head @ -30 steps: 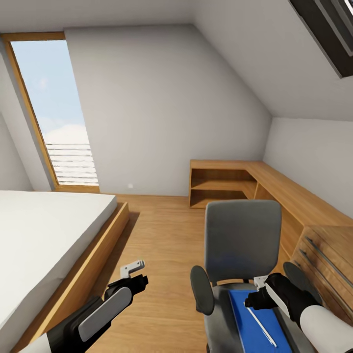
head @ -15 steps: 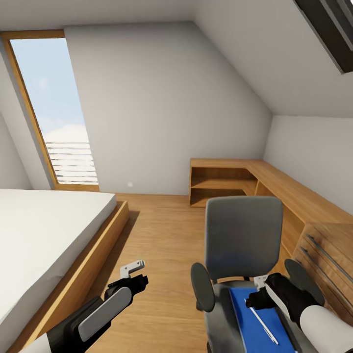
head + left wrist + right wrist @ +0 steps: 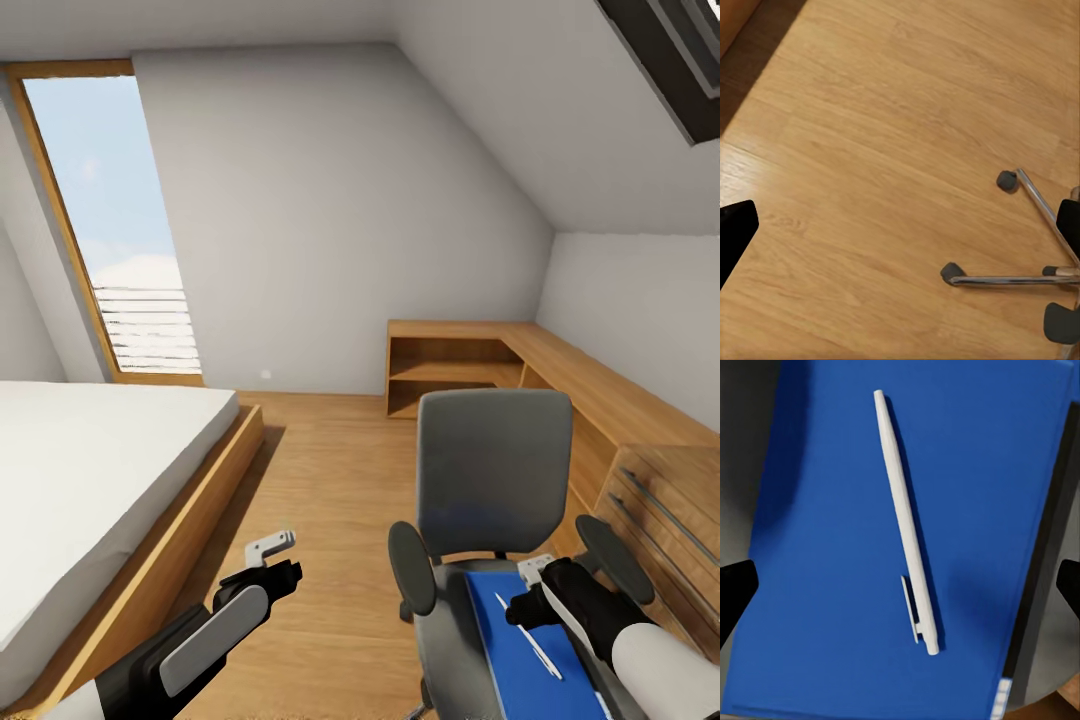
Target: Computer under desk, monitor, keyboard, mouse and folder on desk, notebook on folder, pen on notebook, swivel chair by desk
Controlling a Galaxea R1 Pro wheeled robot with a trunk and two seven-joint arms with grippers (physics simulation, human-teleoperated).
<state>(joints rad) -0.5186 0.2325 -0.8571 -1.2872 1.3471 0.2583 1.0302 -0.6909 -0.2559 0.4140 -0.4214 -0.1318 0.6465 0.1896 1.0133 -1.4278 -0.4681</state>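
Pen (image 3: pixel 907 525), white, lies loose on the blue folder (image 3: pixel 817 585); a dark slab edge pokes out from under the folder's far side, likely the notebook (image 3: pixel 1039 577), though too little shows to be sure. The stack rests on the seat of the swivel chair (image 3: pixel 493 470), grey back upright, chrome star base and castors standing on the wooden floor (image 3: pixel 870 150). Right gripper (image 3: pixel 527 598) hangs just above the folder, fingers spread wide apart to either side of the pen, nothing between them. Left gripper (image 3: pixel 272 556) hovers high over bare floor near the bed (image 3: pixel 90 480), holding nothing; fingertip separation cannot be judged from these pictures. Light wooden shelf unit (image 3: pixel 455 370) runs along the wall beyond the chair. Judgement: task is at an early stage. Folder, pen and the probable notebook are on the chair, none delivered; the pen looks like the first pick. Chair itself is yet to be positioned.
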